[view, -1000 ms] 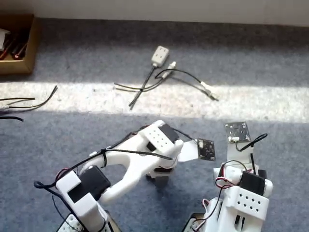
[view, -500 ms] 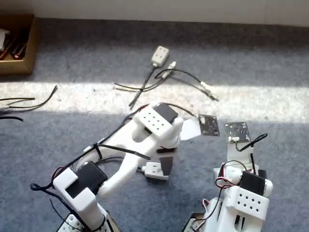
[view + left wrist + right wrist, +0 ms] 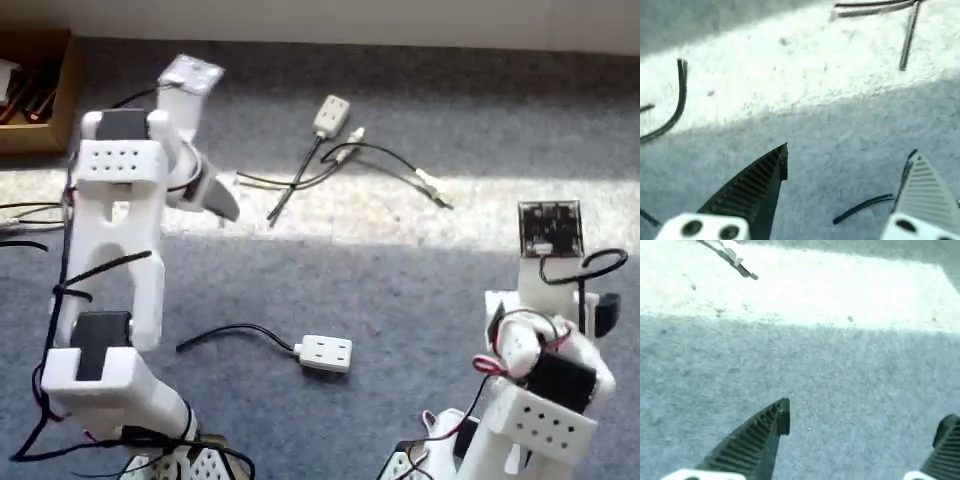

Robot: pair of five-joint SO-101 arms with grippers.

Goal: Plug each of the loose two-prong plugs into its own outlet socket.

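Observation:
One white outlet socket [image 3: 325, 353] lies on the grey carpet near the front, its black cord curling off to the left. A second white socket [image 3: 331, 115] lies at the back, with two small white plugs [image 3: 348, 146] [image 3: 430, 183] on black leads beside it. My left gripper [image 3: 207, 190] [image 3: 851, 154] hangs open and empty over the carpet at the left, well behind the near socket. My right gripper [image 3: 865, 415] is open and empty above bare carpet at the right, with a plug tip [image 3: 736, 256] far ahead of it.
A cardboard box [image 3: 40, 95] sits at the back left corner. Loose black cables [image 3: 70, 210] [image 3: 679, 102] lie at the left edge. Crossed leads [image 3: 290, 185] run from the far socket. A sunlit strip crosses the carpet mid-table.
The left arm swung from the centre up and away to the left, leaving the near outlet socket lying on the carpet. The right arm shifted a little to the right.

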